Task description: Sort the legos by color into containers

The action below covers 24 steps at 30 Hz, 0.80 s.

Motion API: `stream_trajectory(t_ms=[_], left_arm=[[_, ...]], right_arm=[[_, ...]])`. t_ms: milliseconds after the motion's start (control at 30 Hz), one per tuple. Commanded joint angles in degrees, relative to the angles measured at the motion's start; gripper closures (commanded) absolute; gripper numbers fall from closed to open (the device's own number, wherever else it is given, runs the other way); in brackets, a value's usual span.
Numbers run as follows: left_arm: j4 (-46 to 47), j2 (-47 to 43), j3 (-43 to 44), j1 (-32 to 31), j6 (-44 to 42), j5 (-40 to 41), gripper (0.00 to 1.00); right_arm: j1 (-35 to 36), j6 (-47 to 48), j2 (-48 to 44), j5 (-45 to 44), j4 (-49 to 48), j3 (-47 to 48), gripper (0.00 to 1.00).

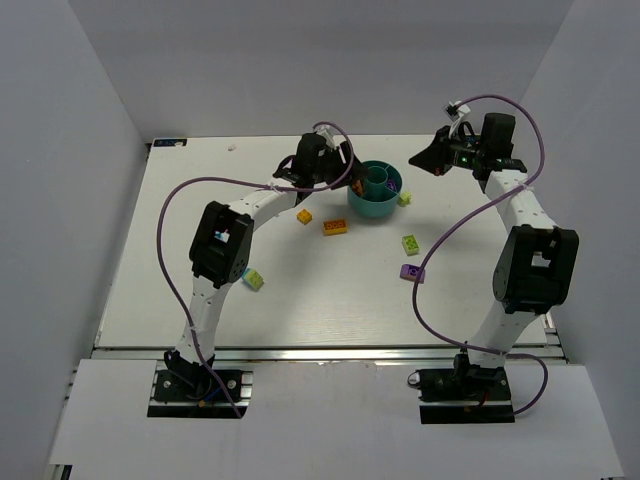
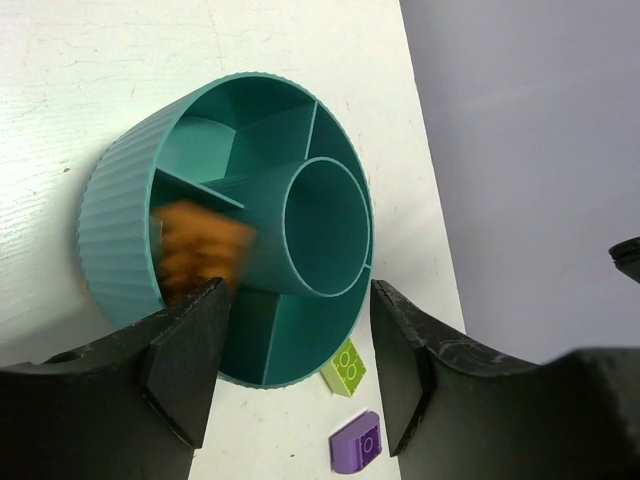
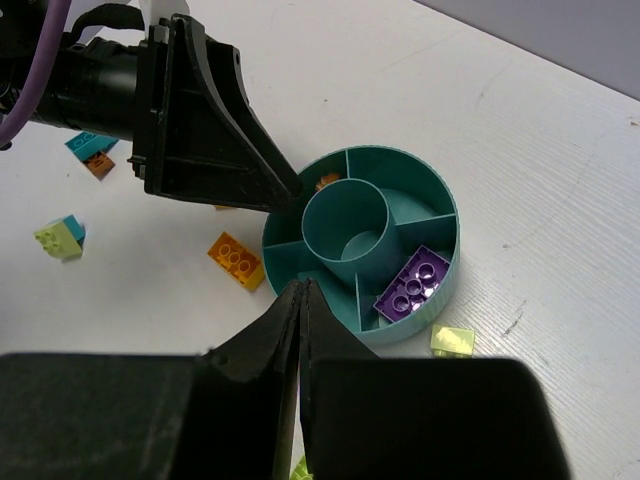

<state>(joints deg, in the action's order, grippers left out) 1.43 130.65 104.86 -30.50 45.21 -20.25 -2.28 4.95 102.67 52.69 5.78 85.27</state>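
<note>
Orange lego (image 2: 200,245) blurred in teal bowl (image 2: 115,230) wedge | left gripper (image 2: 300,300) parted, empty | right gripper (image 3: 300,290) closed — empty

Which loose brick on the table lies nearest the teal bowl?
The pale lime brick right beside the bowl, on the side toward the right arm; all others lie farther out.

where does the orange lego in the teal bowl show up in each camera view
top external: orange lego, a speck at the teal bowl's left rim
left wrist: orange lego, blurred, in a wedge at the bowl's left side, above the open left pincer
right wrist: orange lego, peeking from the upper-left wedge, beside the left pincer's tip
shared landmark: the bowl's central round cup
</note>
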Motion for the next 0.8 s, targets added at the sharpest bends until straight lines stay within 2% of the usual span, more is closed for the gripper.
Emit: stream_trajectory(t_ms=[0,167,233,267,300,333,367,400,433,467,500,533,567,600,633,733,767], left_arm=[[-1.08,-4.17,1.23,-0.17,-1.44,0.39,0.33],[0.06,-7.16,-2.89,-0.17,-1.44,0.03,0.34],[-0.02,-9.78,-3.78,-0.17,-2.32,0.65,0.36],[-0.98,-10.84,-3.96,-0.17,-3.89,1.17,0.41],[-1.43,-11.81,-4.31,-0.17,-4.77,2.31,0.47],[-3.43,-14.08,-4.49,-0.09,-5.65,3.10,0.53],[-5.89,-15.32,-4.92,0.09,-7.23,3.98,0.60],[-6.96,-16.64,-6.58,0.27,-7.85,4.95,0.72],[-7.66,-18.40,-8.16,0.44,-8.47,6.61,0.75],[-8.37,-22.15,-10.09,0.79,-9.17,7.58,0.76],[-8.55,-24.37,-14.99,1.14,-9.26,8.55,0.73],[-8.64,-26.74,-17.56,1.32,-9.44,10.56,0.68],[-9.25,-31.46,-20.19,2.02,-9.53,11.54,0.59],[-9.69,-33.86,-25.35,2.29,-9.53,12.94,0.42],[-10.13,-36.41,-28.02,2.72,-9.35,14.43,0.33],[-12.76,-48.16,-37.31,5.35,-8.39,19.44,0.20],[-13.29,-48.21,-39.53,5.97,-8.38,19.37,0.19]], right_arm=[[-0.35,0.59,-1.86,1.19,-1.56,0.42,0.96],[-0.35,1.02,-1.86,1.28,-1.22,0.59,0.96],[-0.27,4.25,-1.60,1.54,0.54,1.47,0.90],[-0.18,6.45,-1.34,1.89,2.11,2.17,0.84],[-0.18,9.69,-0.99,3.03,7.52,2.87,0.71],[0.00,14.16,-0.37,3.56,11.49,4.62,0.65],[0.35,24.56,-0.28,3.65,15.88,4.99,0.57],[0.52,30.76,-0.37,3.74,25.06,5.08,0.51],[0.79,38.13,-0.54,3.91,30.29,4.82,0.39],[1.31,45.69,-1.41,3.57,35.13,3.07,0.32],[1.58,58.64,-2.29,1.21,41.96,1.40,0.18],[1.84,63.38,-4.65,-0.46,43.68,-0.79,0.11],[2.11,66.73,-5.89,-1.78,44.48,-3.25,0.10],[2.20,70.07,-7.47,-4.06,44.06,-8.23,0.11],[2.20,70.54,-8.88,-5.30,43.27,-10.63,0.11],[5.87,68.11,-14.94,-10.57,38.89,-18.29,0.11],[6.93,66.09,-15.74,-12.50,37.21,-20.13,0.11]])
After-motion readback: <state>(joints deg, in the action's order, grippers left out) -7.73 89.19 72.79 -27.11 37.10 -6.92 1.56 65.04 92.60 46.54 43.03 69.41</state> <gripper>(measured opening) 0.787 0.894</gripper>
